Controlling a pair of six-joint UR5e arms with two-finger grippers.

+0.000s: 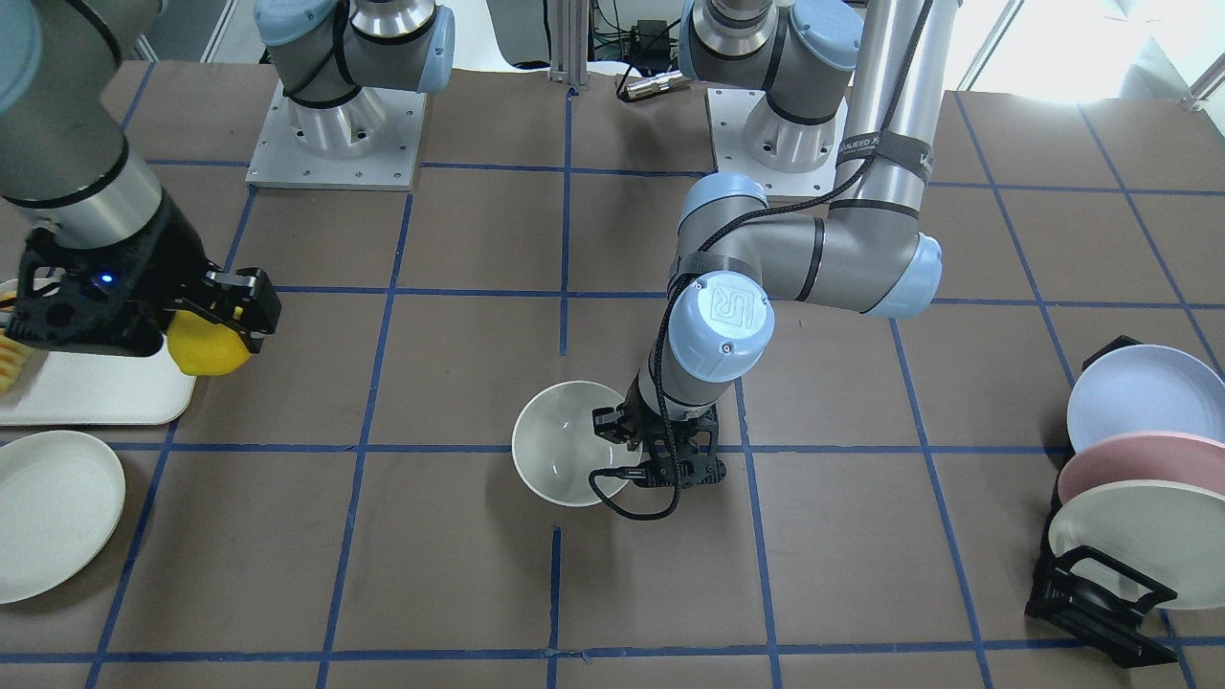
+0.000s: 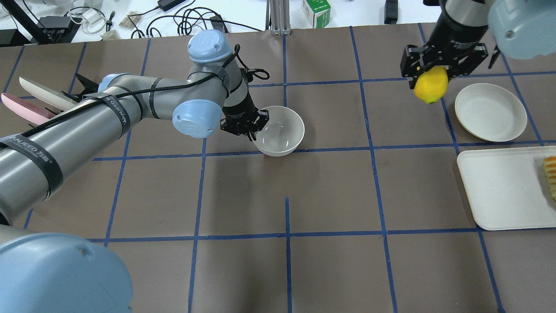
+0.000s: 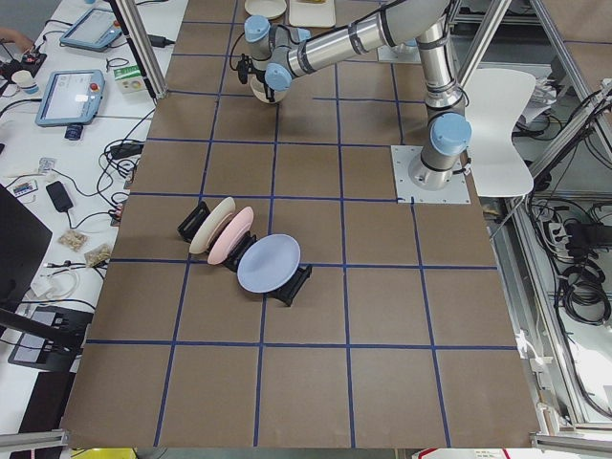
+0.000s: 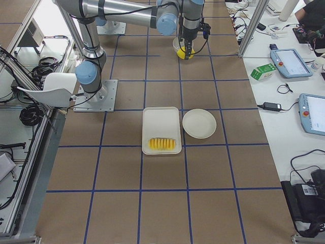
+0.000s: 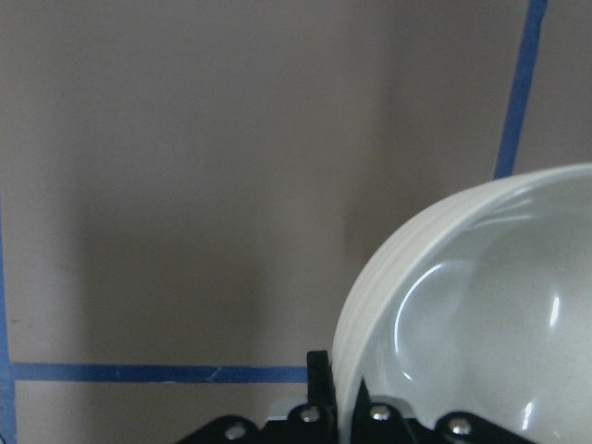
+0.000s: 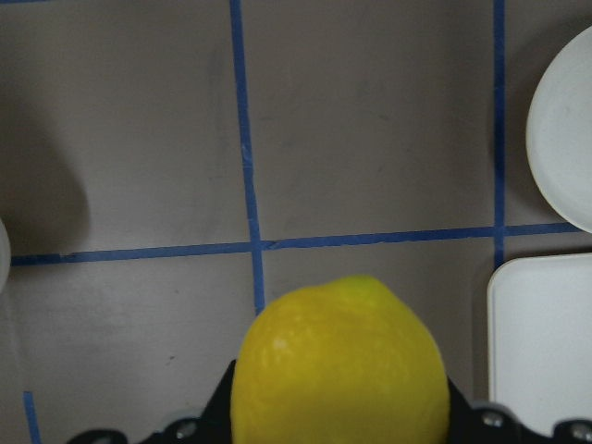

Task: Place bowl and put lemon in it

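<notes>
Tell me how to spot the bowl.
Find the middle of the brown table with blue tape lines, where the left arm's black pincer grips a rim. That is the deep round glossy off-white bowl; the round off-white plate by the white tray is flat.

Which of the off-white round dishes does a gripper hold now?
The deep bowl in the middle: the left gripper pinches its rim. The flat plate beside the tray and the cream racked plate stand free.

A flat plate (image 2: 491, 112) lies beside a tray (image 2: 499, 191) (holding a ridged bread roll).
</notes>
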